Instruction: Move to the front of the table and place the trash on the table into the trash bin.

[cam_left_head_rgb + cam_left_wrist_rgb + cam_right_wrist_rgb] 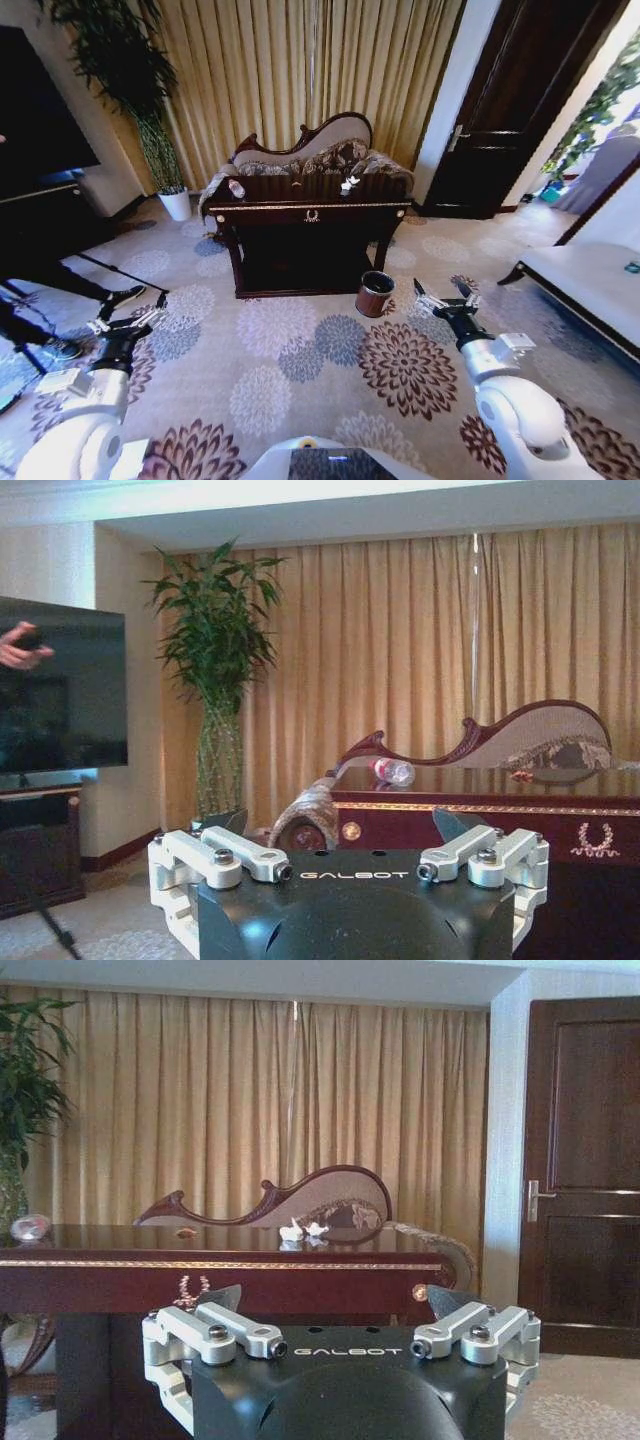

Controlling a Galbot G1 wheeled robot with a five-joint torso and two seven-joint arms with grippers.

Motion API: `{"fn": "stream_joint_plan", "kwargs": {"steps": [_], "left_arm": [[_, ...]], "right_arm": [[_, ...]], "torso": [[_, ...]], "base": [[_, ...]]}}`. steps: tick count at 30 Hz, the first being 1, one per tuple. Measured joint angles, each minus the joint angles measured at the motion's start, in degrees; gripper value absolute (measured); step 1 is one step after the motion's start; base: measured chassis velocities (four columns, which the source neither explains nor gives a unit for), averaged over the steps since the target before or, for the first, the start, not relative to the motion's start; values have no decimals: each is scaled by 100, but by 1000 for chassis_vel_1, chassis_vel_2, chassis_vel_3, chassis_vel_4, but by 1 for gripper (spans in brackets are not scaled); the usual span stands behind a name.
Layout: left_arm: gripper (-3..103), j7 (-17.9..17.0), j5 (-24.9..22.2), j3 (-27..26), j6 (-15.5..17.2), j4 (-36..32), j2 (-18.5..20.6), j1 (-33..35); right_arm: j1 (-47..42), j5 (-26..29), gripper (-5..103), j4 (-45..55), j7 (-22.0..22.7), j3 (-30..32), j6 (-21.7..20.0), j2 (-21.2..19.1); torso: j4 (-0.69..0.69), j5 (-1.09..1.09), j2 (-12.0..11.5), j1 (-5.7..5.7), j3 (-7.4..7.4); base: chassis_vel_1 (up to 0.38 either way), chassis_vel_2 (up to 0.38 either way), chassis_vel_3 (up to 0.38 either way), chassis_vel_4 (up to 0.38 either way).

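The trash bin (pixel 376 293) stands on the carpet beside the table (pixel 310 214) (interior dark, contents indiscernible). White trash (pixel 349 184) lies on the tabletop. Left gripper (pixel 128 314) and right gripper (pixel 443 292), marked "GALBOT", hang with jaws spread, empty.

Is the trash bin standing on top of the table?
No: in the head view the trash bin stands on the carpet by the table's right front leg.
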Motion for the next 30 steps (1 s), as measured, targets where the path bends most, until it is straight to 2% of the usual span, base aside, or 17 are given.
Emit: {"fn": "stream_joint_plan", "kwargs": {"steps": [3, 5, 9, 12, 20, 25, 30], "left_arm": [[100, 5, 0, 1, -3, 0, -8, 7], [100, 5, -1, 1, -5, 4, -16, 18], [100, 5, -4, -18, -16, 8, -17, 26], [100, 6, -7, -33, -20, 10, -20, 36], [100, 2, -11, -41, -23, -22, -35, 54], [100, 2, -10, -43, -23, -26, -38, 56], [100, 1, -6, -46, -23, -23, -45, 63]], "right_arm": [[-12, 0, 100, 3, 0, -3, 4, 5], [-22, 4, 100, 18, 0, -4, 14, 7], [-27, 7, 100, 25, 0, -3, 19, 11], [-33, 5, 100, 28, -1, -19, 26, 21], [-24, 0, 100, 9, 0, -63, 40, 40], [-13, -1, 100, -23, 2, -67, 54, 39], [11, -2, 100, -51, 2, -88, 57, 26]], "torso": [[-1, -1, 0, 0, -1], [1, -9, 0, 0, 0], [2, 0, -1, 1, 0], [-2, -7, 0, 0, -1], [2, -3, 0, 0, -1], [-3, -3, 0, 0, -1], [3, -3, 0, -1, -1]], "base": [[-254, 250, 271, -274], [-248, 267, 273, -275], [-197, 253, 234, -262], [-231, 224, 217, -226], [-224, 226, 229, -224], [-238, 210, 222, -238], [-202, 236, 232, -204]]}}
